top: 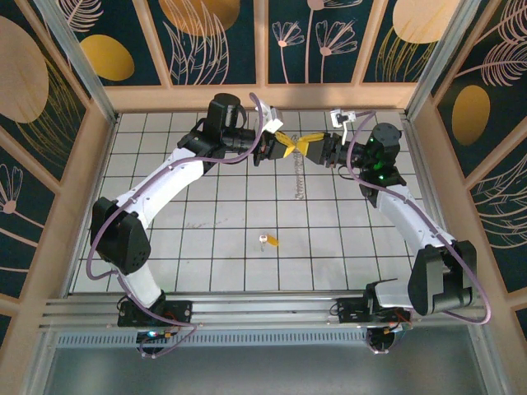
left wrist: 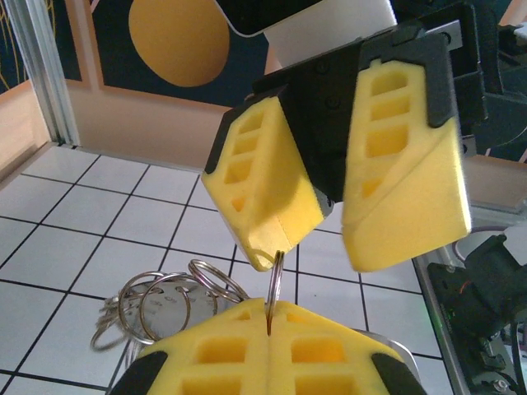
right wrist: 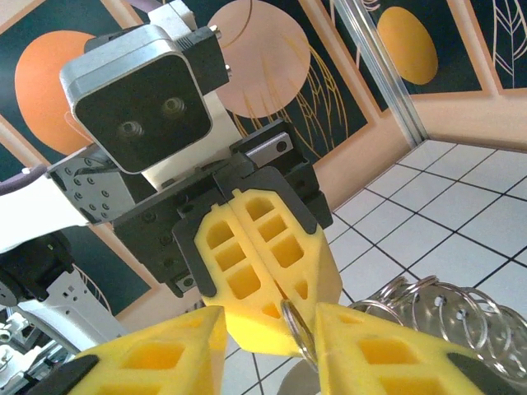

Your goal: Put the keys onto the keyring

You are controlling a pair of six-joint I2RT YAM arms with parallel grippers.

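Keyring (top: 299, 185), a string of linked metal rings, hangs in the overhead view from the spot where both arms meet, with its lower end trailing toward the table (top: 206, 206). The left gripper (top: 280, 146) comes to its top from the left and the right gripper (top: 315, 148) from the right. This looks like the left arm handing it over to the right arm in the air. The key (top: 268, 240), with its yellow-orange tag, lies flat on the table, well nearer the arm bases than the keyring and slightly left of it. It is not yet threaded on. The table is white tile with dark grout, boxed in by a pale wooden frame and dark blue panels painted with gold discs and pink leaves.

From the left wrist, the left gripper (left wrist: 270, 306) is pressed together on one thin ring that stands on edge out of the seam between its pads. That grip seems meant to present the ring upright. The rest of the keyring (left wrist: 169, 303) bunches just left of the held ring. Opposite, the right gripper (left wrist: 317, 259) has its fingers apart, and one tip is at the top of the held ring.

From the right wrist, the right gripper (right wrist: 272, 366) is spread, with the ring's edge standing in the gap close to one finger. It is not clamped on the ring. The left gripper (right wrist: 272, 288) faces it, closed. The other rings of the keyring (right wrist: 428, 309) fan out to the right, over the tiles, with a metal post and the painted panels behind.
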